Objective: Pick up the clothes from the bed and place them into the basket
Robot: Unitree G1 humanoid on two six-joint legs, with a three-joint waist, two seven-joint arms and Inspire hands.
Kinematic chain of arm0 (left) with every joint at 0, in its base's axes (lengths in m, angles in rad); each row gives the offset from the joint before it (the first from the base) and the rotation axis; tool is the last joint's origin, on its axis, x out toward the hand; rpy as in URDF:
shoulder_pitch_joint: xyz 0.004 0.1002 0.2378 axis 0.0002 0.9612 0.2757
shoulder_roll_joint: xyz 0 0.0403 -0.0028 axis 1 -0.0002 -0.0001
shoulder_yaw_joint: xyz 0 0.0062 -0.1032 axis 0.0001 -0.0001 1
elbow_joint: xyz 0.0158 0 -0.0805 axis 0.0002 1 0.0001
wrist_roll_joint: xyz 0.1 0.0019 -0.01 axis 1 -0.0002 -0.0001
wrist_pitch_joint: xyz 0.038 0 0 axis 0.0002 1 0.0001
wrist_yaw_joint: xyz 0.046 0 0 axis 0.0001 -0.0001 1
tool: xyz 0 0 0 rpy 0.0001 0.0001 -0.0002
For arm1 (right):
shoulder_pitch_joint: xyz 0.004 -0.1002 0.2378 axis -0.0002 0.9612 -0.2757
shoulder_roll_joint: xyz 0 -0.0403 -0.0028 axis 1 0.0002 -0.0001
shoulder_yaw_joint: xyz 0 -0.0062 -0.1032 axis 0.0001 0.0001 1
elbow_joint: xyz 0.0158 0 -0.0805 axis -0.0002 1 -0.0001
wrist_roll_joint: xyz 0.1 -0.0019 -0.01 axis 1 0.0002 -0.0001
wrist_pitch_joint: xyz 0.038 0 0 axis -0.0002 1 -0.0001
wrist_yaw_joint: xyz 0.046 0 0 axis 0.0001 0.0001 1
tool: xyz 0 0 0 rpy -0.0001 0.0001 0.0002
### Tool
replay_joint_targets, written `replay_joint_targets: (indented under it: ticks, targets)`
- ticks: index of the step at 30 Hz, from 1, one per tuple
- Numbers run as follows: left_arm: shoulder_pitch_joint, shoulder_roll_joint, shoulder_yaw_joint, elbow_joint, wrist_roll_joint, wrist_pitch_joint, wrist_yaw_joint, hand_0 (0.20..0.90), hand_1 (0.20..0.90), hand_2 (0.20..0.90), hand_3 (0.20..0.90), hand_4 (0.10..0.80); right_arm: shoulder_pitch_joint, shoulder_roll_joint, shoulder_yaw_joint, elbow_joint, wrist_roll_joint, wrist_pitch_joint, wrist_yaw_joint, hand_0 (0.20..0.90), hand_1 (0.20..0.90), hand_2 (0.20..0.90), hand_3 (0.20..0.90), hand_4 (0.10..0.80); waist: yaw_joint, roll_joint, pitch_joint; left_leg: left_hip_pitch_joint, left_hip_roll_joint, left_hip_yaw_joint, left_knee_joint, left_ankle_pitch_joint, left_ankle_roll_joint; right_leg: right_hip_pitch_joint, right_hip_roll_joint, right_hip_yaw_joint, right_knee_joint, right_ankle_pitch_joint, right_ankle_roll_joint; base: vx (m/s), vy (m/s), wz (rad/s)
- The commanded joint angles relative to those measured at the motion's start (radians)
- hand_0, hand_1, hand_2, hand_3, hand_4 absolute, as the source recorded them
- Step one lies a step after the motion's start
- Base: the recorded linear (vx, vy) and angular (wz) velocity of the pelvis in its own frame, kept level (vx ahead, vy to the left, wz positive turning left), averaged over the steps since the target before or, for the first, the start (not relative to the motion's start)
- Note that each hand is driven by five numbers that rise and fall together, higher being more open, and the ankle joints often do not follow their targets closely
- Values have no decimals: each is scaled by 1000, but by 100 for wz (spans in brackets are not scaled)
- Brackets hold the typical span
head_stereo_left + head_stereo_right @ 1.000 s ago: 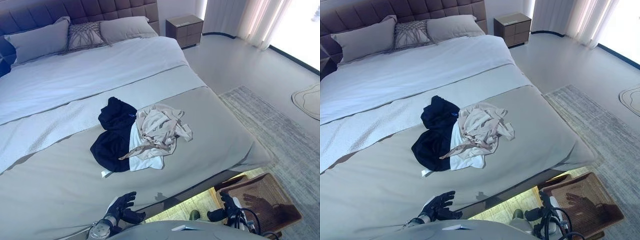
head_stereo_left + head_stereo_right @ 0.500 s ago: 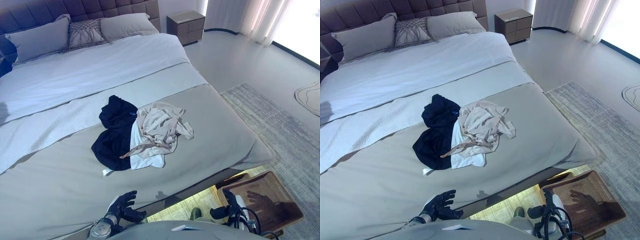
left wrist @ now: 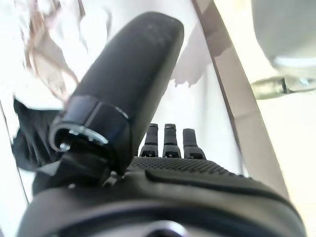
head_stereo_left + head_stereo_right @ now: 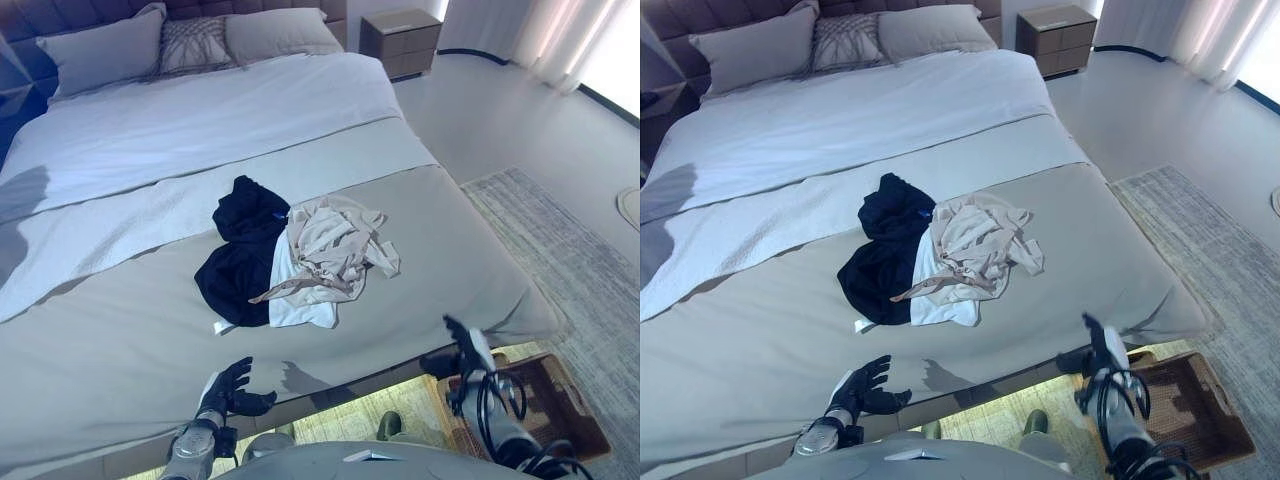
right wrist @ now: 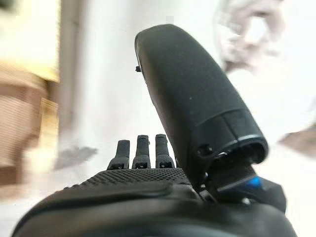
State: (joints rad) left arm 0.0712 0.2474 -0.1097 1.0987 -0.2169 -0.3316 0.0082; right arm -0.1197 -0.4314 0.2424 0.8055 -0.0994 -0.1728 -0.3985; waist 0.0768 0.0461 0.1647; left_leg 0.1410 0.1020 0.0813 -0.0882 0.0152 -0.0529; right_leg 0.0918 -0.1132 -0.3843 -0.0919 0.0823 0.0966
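Note:
A heap of clothes lies in the middle of the grey bed (image 4: 120,340): a black garment (image 4: 240,262) on the left, a beige one (image 4: 335,245) on the right over a white one (image 4: 300,308). My left hand (image 4: 228,388) is open and empty over the bed's near edge, short of the heap; it also shows in the left wrist view (image 3: 148,98). My right hand (image 4: 462,352) is open and empty at the bed's near right corner, above the brown wicker basket (image 4: 560,405) on the floor; it also shows in the right wrist view (image 5: 192,98).
Pillows (image 4: 105,50) lie at the head of the bed. A nightstand (image 4: 400,30) stands at the far right. A grey rug (image 4: 570,260) lies on the floor to the right of the bed, with curtains (image 4: 560,40) beyond.
The camera has shifted, so the whole scene sits further right. My right hand has risen from beside the basket to the bed's corner. My left hand stays open at the bed's edge.

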Motion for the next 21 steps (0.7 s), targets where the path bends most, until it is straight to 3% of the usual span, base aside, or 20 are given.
replay_joint_targets:
  ticks: [1, 10, 13, 16, 21]
  targets:
    - [-27, 78, 33, -74, -28, -104, 23, 900, 900, 900, 900, 800, -161, -66, 0, -79, -31, -17, -60, 900, 900, 900, 900, 800, 34, -28, 21, -80, -24, 29, 70, -42, 1, -3, -25, 31, 206, -203, -41, 28, 42, 25]
    - [-86, 106, -48, -164, -34, -150, -21, 900, 900, 900, 900, 800, -490, -207, 28, -79, -56, 132, -54, 900, 900, 900, 900, 800, 101, 23, 138, -243, -66, -49, 159, -32, -9, -161, -64, -11, 352, -250, -82, -51, 67, 32]
    - [-87, 107, -71, -202, -65, -186, -42, 900, 900, 900, 900, 800, -587, -257, 63, -80, -78, 156, -64, 900, 900, 900, 900, 800, 122, 42, 197, -335, -79, -60, 265, -50, 3, -269, -104, -11, 494, -282, -100, -88, 100, 14]
    - [-69, 113, -91, -268, -110, -187, -66, 900, 900, 900, 900, 800, -669, -285, 78, -62, -124, 182, -66, 900, 900, 900, 900, 800, 144, 46, 258, -441, -98, -58, 425, -115, 14, -371, -152, 8, 669, -343, -108, 49, 56, 26]
    - [-45, 128, -121, -321, -130, -192, -63, 900, 900, 900, 900, 800, -797, -323, 119, 11, -187, 256, -40, 900, 900, 900, 900, 800, 176, 62, 317, -564, -120, -51, 556, -147, 39, -482, -187, 7, 817, -376, -122, -7, 38, 18]
